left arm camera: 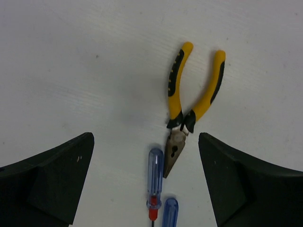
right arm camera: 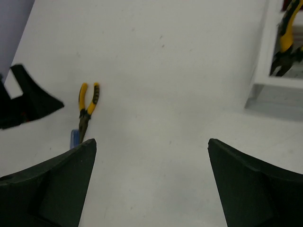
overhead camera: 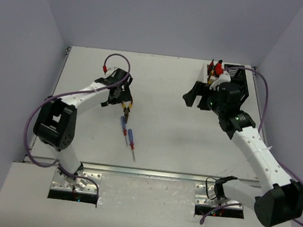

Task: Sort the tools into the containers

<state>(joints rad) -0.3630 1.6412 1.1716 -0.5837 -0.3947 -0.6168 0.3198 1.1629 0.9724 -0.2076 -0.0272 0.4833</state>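
Left hand (left arm camera: 146,138) hangs open over the yellow-handled pliers (left arm camera: 179,124), which lie flat on the table (left arm camera: 71,56) with their nose close against one of two blue-handled screwdrivers (left arm camera: 155,172); whether they touch cannot be told. Right hand (right arm camera: 151,142) is open and empty, near the white bin (right arm camera: 263,52) and black bin (overhead camera: 242,82) at far right, the white one holding pliers. Step judged: pick-up of the pliers. The next move calls for lowering, closing across pivot or handles clear of the screwdriver, then carrying to a bin.
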